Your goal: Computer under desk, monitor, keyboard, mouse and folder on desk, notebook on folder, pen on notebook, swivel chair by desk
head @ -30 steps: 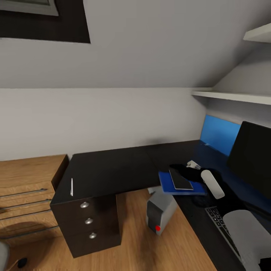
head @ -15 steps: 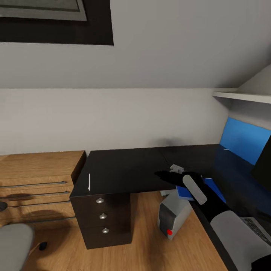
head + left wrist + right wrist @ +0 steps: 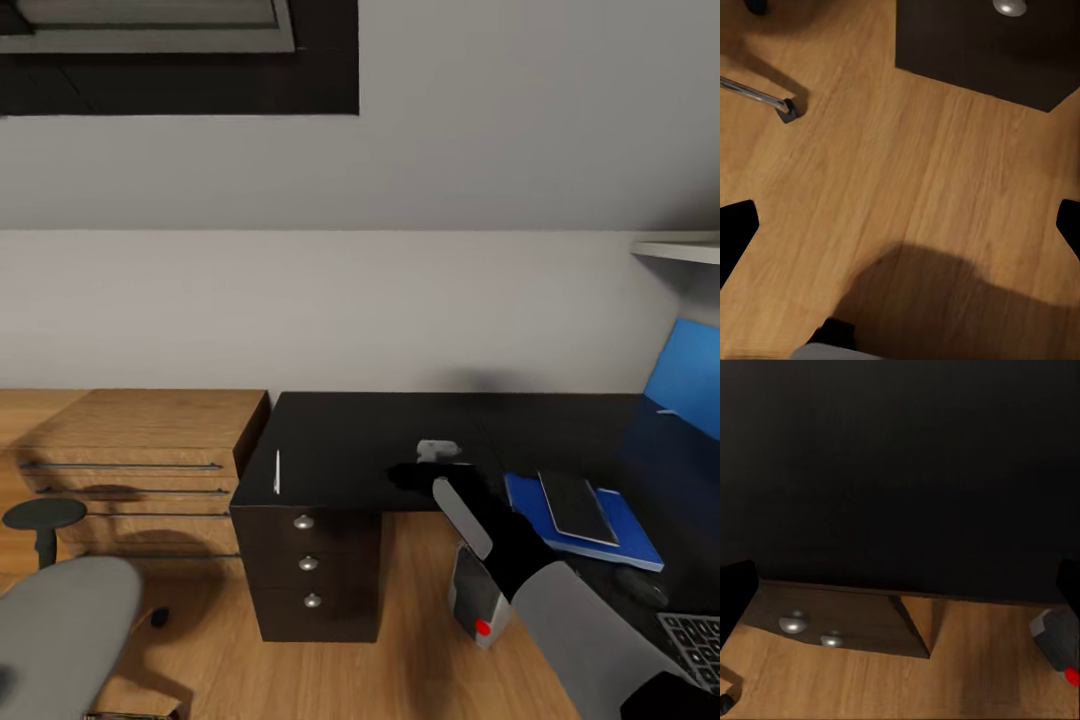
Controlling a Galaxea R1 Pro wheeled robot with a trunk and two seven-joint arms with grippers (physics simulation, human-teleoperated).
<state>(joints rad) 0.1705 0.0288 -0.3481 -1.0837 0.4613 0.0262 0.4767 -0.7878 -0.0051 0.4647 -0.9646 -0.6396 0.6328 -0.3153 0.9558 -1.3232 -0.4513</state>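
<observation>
Several steps look finished from where we stand. On the desk (image 3: 350,440), the blue folder (image 3: 630,535) lies flat with the notebook (image 3: 578,505) stacked on it, and a corner of the keyboard (image 3: 695,640) shows just in front of them. The computer (image 3: 478,600) stands on the floor by the desk's inner edge, more beside the top than tucked under it, so we judge that step unsure. Still left, as we read it: the pen (image 3: 277,470), a thin pale stick here, lies alone near the desk's far end above the drawer unit (image 3: 310,570), well apart from the notebook, and the swivel chair (image 3: 60,630) stands out on the floor, away from the desk.

Our right gripper (image 3: 420,470) hovers over the desk top between pen and folder; its fingers are spread wide with nothing between them. The left gripper (image 3: 900,225) hangs over the bare floor, its fingers likewise apart.

From the head we see the whole layout. The left wrist adds a chair leg (image 3: 757,96) on the wood floor.
</observation>
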